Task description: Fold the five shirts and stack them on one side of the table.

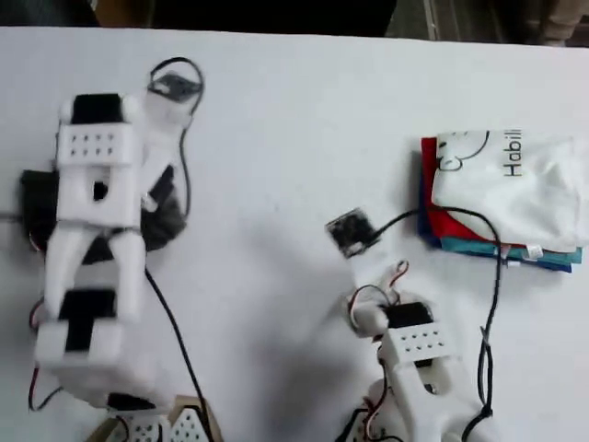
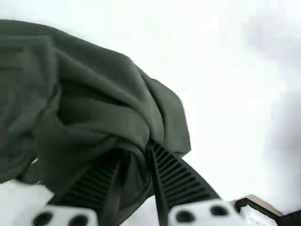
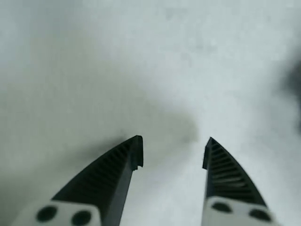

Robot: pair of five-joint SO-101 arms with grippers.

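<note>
- High view. Table [image 1: 294, 110]: white top.
- Left arm [image 1: 92, 230]: stands over the table's side away from the stack. Dark cloth shows at its flank, likely the dark shirt [image 1: 170, 221].
- Right arm [image 1: 419, 354]: at the near edge, close to the stack.
- Stack [image 1: 502, 198]: folded shirts, well apart from the left arm and just beyond the right arm. White shirt [image 1: 525, 189] on top, red shirt [image 1: 442, 226] beneath it, then blue and teal edges at the bottom.
- Cable [image 1: 497, 267]: black, runs from the right arm across the stack's near corner.
- Left wrist view. Left pincer [image 2: 136, 153]: closed on the dark shirt [image 2: 84, 108], with a fold of cloth pinched between the two ribbed fingers [image 2: 176, 176].
- Dark shirt, same view: dark green and crumpled. It bunches at the pincer's tips and spreads ahead of them and to one side. White table lies beyond it.
- Right wrist view. Right pincer [image 3: 174, 141]: open, its fingers [image 3: 115, 172] apart with nothing between them.
- Table [image 3: 150, 61], same view: bare white surface ahead of and under the pincer's tips.
</note>
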